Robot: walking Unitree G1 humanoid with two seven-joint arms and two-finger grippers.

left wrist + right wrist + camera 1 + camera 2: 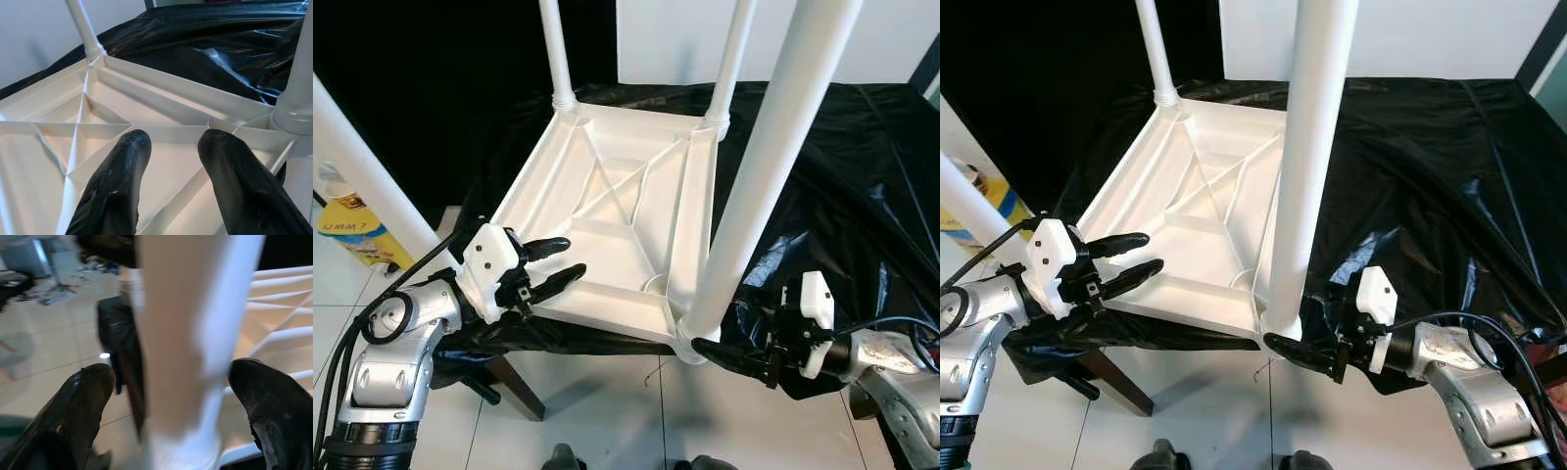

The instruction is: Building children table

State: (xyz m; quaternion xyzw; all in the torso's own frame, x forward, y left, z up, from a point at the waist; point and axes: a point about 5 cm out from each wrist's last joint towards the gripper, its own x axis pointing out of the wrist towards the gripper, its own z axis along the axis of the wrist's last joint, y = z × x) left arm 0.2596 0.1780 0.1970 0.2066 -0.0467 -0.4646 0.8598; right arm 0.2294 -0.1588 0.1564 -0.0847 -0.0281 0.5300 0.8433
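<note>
The white plastic children's table [626, 196] lies upside down on a desk covered with black plastic sheeting [842, 166], its ribbed underside facing up. Four white legs stand in the corner sockets: the far-left leg [555, 49], the far-right leg [734, 54], the near-right leg [773, 166] that rises close to the camera, and the near-left leg [362, 166], which crosses the left edge of the head views.

The right gripper [729, 354] reaches in from the right at the base of the near-right leg, where it meets its socket at the table's near-right corner. In the right wrist view its jaws straddle the leg, one finger on each side with gaps showing, so they look released around it, not clenched. The left gripper [548, 264] hovers over the near-left part of the table's underside, jaws parted and holding nothing.

By my reading the build is far along: all four legs appear to be seated. What seems left is to check or tighten the near-right leg, then turn the table upright. How firmly each leg sits cannot be told from here.

A yellow packet [357, 230] lies on the floor at the left.
</note>
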